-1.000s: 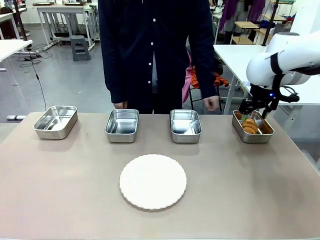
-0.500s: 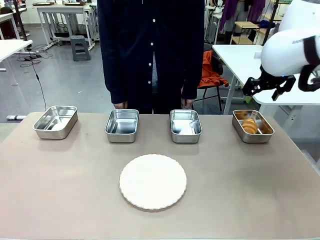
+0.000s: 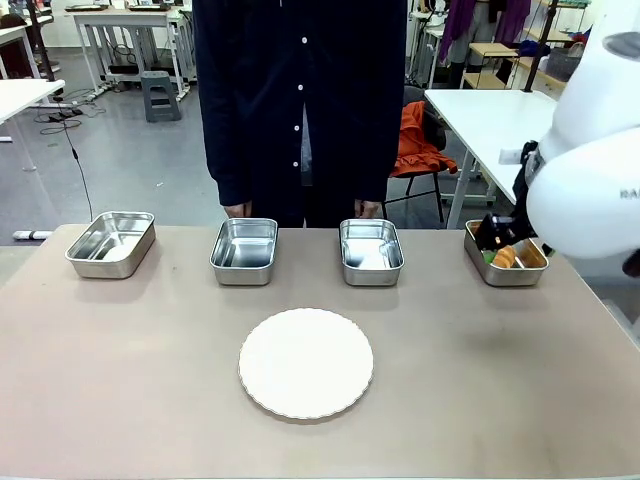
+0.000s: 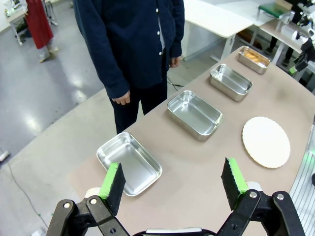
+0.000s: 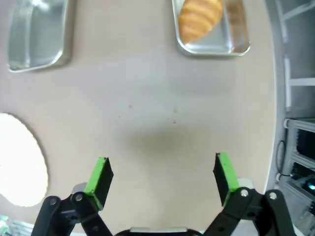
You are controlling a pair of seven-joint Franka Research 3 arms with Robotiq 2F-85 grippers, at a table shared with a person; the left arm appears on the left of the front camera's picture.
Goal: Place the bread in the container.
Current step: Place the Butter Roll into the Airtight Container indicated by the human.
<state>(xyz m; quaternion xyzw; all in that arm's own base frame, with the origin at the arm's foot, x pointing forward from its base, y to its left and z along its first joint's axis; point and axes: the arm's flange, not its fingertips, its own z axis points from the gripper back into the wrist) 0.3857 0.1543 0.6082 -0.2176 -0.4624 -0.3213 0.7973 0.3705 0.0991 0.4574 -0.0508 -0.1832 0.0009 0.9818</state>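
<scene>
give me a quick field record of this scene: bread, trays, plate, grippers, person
bread: golden-brown crescent croissant lying in the shiny stainless-steel tray at the robot's right end of the row
other trays: three matching steel trays, nothing in them
plate: round white plate on the near middle of the table, bare
right gripper: open, holding nothing, over bare tabletop
left gripper: open, holding nothing, above the table
person: standing at the far side, hands off the table
task state: bread looks placed

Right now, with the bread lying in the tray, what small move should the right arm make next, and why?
Probably finish pulling back to rest: the bread already lies inside the container, and the right gripper hangs open, empty, over bare table.
</scene>
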